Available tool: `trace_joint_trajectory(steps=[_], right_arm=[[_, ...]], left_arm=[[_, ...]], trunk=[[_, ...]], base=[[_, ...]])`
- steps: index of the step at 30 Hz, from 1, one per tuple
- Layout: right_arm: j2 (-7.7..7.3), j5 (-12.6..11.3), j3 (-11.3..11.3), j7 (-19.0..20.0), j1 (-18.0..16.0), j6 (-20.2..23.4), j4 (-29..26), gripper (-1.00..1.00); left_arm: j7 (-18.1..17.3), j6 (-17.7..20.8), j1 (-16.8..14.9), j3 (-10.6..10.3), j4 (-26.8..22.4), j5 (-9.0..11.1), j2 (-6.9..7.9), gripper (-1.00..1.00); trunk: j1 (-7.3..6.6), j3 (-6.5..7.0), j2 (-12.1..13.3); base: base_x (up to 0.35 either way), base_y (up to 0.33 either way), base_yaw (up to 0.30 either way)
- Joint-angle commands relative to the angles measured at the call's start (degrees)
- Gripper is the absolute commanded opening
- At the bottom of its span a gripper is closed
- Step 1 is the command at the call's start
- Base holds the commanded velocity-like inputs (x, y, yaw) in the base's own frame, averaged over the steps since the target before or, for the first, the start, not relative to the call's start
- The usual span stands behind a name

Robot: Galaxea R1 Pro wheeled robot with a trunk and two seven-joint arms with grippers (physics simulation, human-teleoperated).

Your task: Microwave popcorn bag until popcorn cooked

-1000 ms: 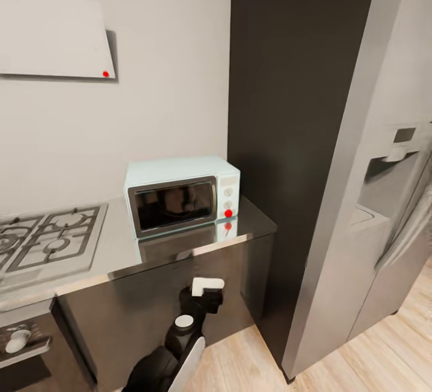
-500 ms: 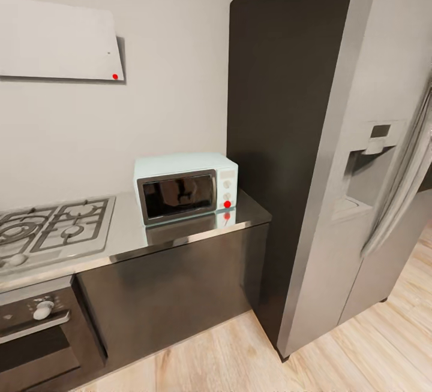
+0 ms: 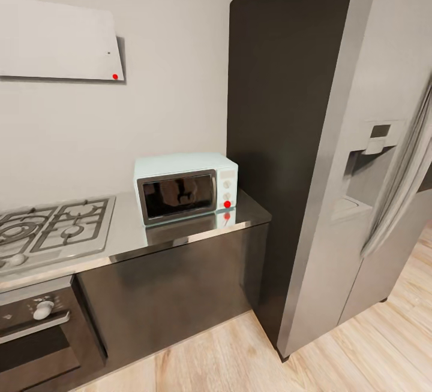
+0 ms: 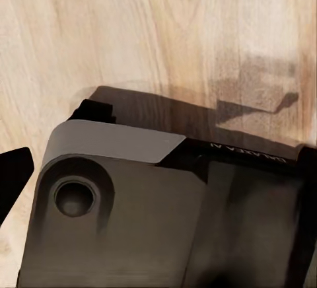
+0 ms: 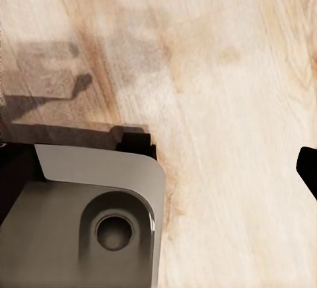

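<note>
The pale mint-blue microwave point(image 3: 186, 188) stands on the grey glossy countertop point(image 3: 180, 241), hard against a tall dark cabinet. Its dark glass door is closed and a small red light point(image 3: 227, 204) glows on its white panel. The popcorn bag and the popcorn are out of view. Both wrist views look down at the wooden floor and my own grey base point(image 4: 132, 215). One dark fingertip point(image 4: 13, 176) of the left gripper shows at the picture's edge, and one fingertip point(image 5: 309, 172) of the right likewise. Nothing lies between the fingers.
A gas hob point(image 3: 54, 230) sits on the counter left of the microwave, above a dark built-in oven point(image 3: 42, 332). A tall dark cabinet point(image 3: 282, 140) and a steel fridge point(image 3: 372, 200) rise on the right. A white hood point(image 3: 57, 38) hangs on the wall. Wood floor point(image 3: 240, 356) runs along the counter.
A second ago the head camera stood closer and one arm showed at the picture's bottom; the view has since drawn back. Nothing differs over the last half second.
</note>
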Motion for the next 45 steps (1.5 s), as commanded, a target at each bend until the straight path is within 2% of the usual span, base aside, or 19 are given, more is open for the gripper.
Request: trace_joint_trajectory(steps=[1, 4, 12, 21, 26, 45], right_arm=[[-0.04, 0.4, -0.5, 0.1, -0.1, -0.2, 0.2, 1.0], [-0.09, 0.5, -0.5, 0.1, -0.1, -0.1, 0.2, 1.0], [-0.09, 0.4, -0.5, 0.1, -0.1, 0.3, 0.2, 1.0], [-0.1, 0.4, -0.5, 0.1, -0.1, 0.1, 0.2, 1.0], [-0.11, 0.4, -0.5, 0.1, -0.1, 0.1, 0.2, 1.0], [-0.1, 0.4, -0.5, 0.1, -0.1, 0.1, 0.2, 1.0]], left_arm=[[0.2, -0.7, 0.2, -0.5, 0.0, 0.5, -0.03, 1.0], [0.2, -2.6, 0.6, -0.5, 0.0, 0.4, -0.1, 1.0], [0.2, -2.9, 0.8, -0.6, 0.0, 0.4, -0.39, 1.0], [0.2, -3.0, 0.8, -0.6, 0.0, 0.3, -0.64, 1.0], [0.3, -3.0, 0.8, -0.7, 0.0, 0.3, -1.27, 1.0], [0.6, -3.0, 0.8, -0.7, 0.0, 0.2, -1.73, 1.0]], trunk=[[0.0, -0.06, 0.0], [0.0, -0.06, 0.0], [0.0, -0.06, 0.0], [0.0, -0.06, 0.0], [0.0, -0.06, 0.0], [0.0, -0.06, 0.0]], base=[[0.0, 0.0, 0.0], [0.0, 0.0, 0.0], [0.0, 0.0, 0.039], [0.0, 0.0, 0.245], [0.0, 0.0, 0.258], [0.0, -0.017, 0.239]])
